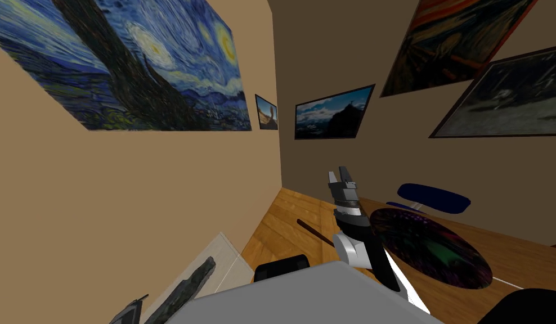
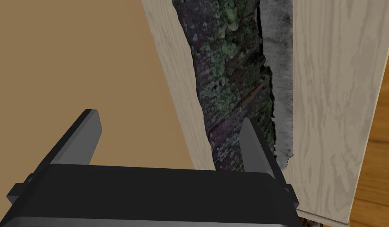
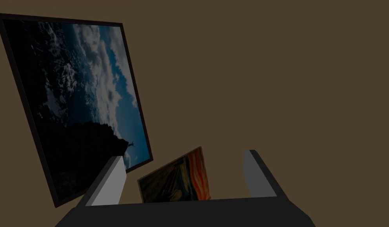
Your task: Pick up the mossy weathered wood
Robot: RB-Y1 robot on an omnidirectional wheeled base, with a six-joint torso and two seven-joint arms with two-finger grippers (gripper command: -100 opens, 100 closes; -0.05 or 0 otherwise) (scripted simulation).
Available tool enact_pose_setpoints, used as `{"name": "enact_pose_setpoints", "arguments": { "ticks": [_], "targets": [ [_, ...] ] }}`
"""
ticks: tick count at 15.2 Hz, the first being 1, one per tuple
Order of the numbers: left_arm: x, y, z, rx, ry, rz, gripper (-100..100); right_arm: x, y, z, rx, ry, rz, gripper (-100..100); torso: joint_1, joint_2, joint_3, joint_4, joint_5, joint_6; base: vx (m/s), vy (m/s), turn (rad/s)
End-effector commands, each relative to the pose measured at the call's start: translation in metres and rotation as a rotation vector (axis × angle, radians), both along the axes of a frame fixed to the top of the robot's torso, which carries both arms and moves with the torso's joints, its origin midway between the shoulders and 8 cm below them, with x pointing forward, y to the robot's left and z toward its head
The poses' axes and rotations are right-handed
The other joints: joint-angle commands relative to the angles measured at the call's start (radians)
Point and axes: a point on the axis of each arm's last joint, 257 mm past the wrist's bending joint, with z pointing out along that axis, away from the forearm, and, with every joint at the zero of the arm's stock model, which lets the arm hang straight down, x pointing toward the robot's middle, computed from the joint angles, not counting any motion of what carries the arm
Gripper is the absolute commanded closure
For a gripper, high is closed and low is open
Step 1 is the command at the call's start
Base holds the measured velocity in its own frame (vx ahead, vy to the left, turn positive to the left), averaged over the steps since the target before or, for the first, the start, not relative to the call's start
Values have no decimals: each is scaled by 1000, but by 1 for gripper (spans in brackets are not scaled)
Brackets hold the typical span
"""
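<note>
Pale surface (image 2: 339,98) against tan wall (image 2: 71,59), mossy wood (image 2: 229,71) near its wall-side edge; left tool (image 2: 169,118) gapes empty, off-centre over it; seemingly the approach; next: centre, lower, close.

We are in a home: a swirling night-sky painting (image 1: 136,62) at ten o'clock, framed pictures (image 1: 333,112) at one, a wooden floor (image 1: 282,225), and a round dark rug (image 1: 434,247) and blue stool (image 1: 434,198) at two.
</note>
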Motion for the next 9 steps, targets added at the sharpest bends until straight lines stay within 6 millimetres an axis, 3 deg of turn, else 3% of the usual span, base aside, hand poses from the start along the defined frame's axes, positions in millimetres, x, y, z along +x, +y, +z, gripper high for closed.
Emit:
{"name": "enact_pose_setpoints", "arguments": {
  "ticks": [1,2,4,5,6,7,9],
  "targets": [
    [-10,-1,-5,-23,33,20,-100,0,0,0,0,0,0,0,0,0,0,0,0,0,23,7,-36],
    [-28,6,-9,-51,62,66,-100,0,0,0,0,0,0,0,0,0,0,0,0,0,28,4,-94],
    [-33,3,-11,-62,81,68,-100,0,0,0,0,0,0,0,0,0,0,0,0,0,29,6,-82],
    [-51,8,-14,-93,112,113,-100,0,0,0,0,0,0,0,0,0,0,0,0,0,32,8,-105],
    [-54,6,-16,-101,125,115,-100,0,0,0,0,0,0,0,0,0,0,0,0,0,36,12,-127],
    [-69,11,-17,-125,146,158,-100,0,0,0,0,0,0,0,0,0,0,0,0,0,41,14,-158],
    [-74,7,-19,-138,166,161,-100,0,0,0,0,0,0,0,0,0,0,0,0,0,33,18,-75]
  ]
}}
